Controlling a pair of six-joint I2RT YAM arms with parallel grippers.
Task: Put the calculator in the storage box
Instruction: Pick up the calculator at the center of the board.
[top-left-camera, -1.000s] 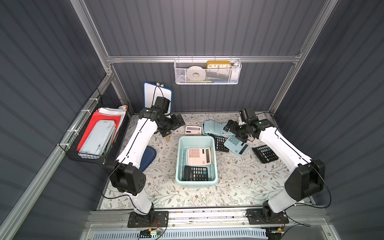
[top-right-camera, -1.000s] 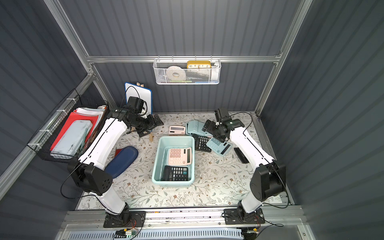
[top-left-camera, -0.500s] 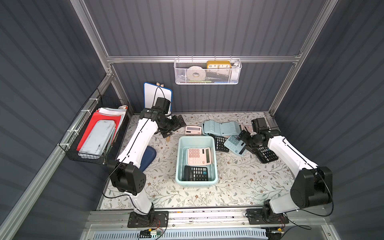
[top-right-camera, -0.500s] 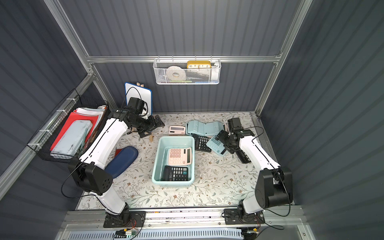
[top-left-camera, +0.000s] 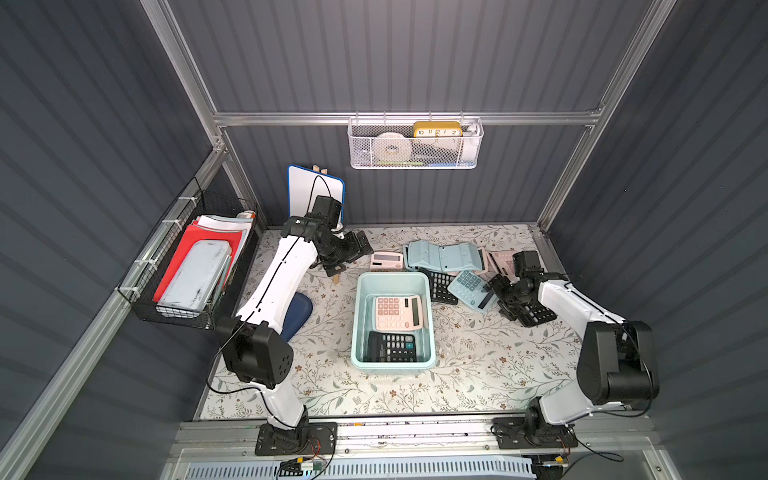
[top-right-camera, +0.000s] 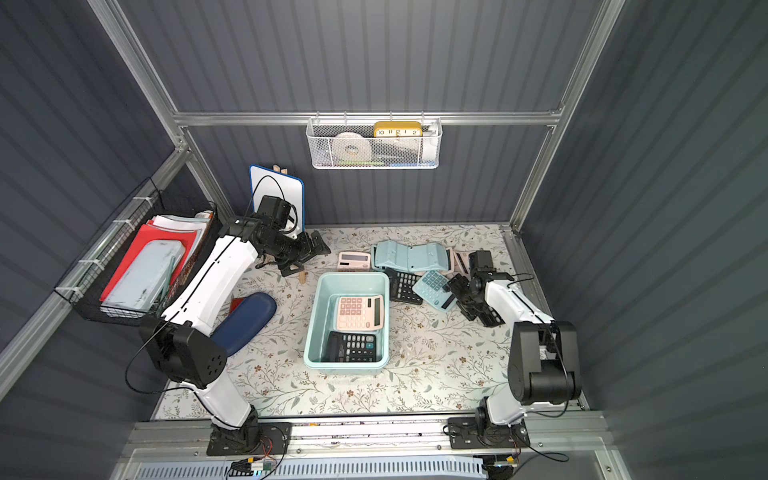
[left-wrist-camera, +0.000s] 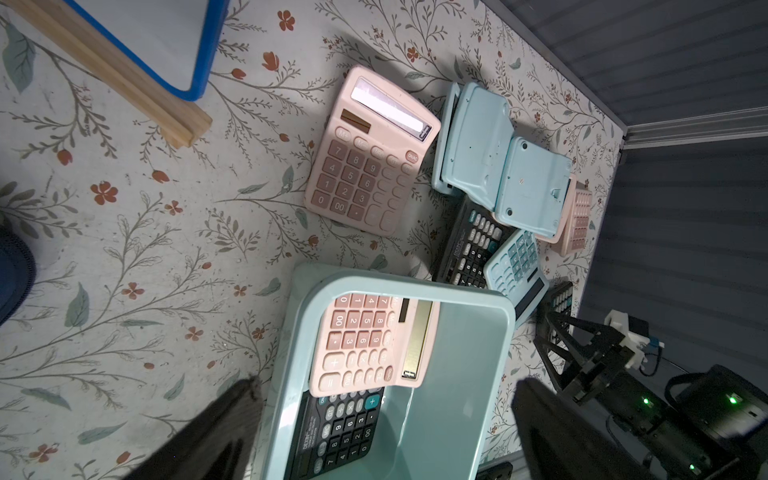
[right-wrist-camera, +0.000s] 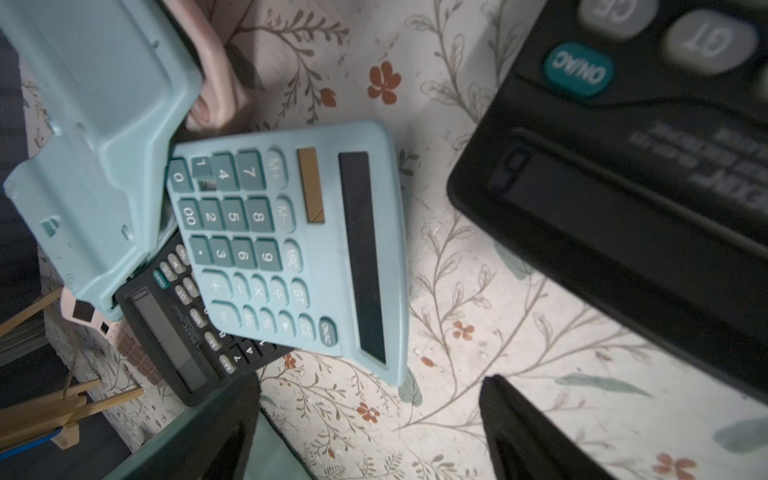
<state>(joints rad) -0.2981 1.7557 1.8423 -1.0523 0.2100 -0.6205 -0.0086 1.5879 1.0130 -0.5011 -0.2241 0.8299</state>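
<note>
Storage box (top-left-camera: 392, 365): pale mint tub with rounded corners and rolled rim, in the middle of the counter (top-left-camera: 478, 374), between both arms, probably to be in reach of either.
Inside the box: pink calculator (top-left-camera: 399, 312) face up, partly lying over a black calculator (top-left-camera: 391, 347); already put away, by the look.
Heap: just behind and to the right of the box; seems to be the stock waiting for the box.
Light blue calculator (top-left-camera: 471, 289): face up, teal keys, dark display strip, small brown solar cell; tilted, because resting on the middle black calculator (top-left-camera: 442, 286), one corner under the face-down calculators (top-left-camera: 442, 257).
Right black calculator (top-left-camera: 534, 313): flat on the counter, a little apart from the heap; grey keys, one teal key.
Right pincer (top-left-camera: 503, 297): low over the counter between light blue calculator and right black calculator; jaws apart, only flowered counter between the fingers, nothing gripped.
Likely target: one of these two; cannot tell which.
Left pincer (top-left-camera: 355, 249): jaws wide apart, empty, raised near the back left corner of the box, beside the whiteboard (top-left-camera: 309, 187); probably held aside to leave the way free.
</note>
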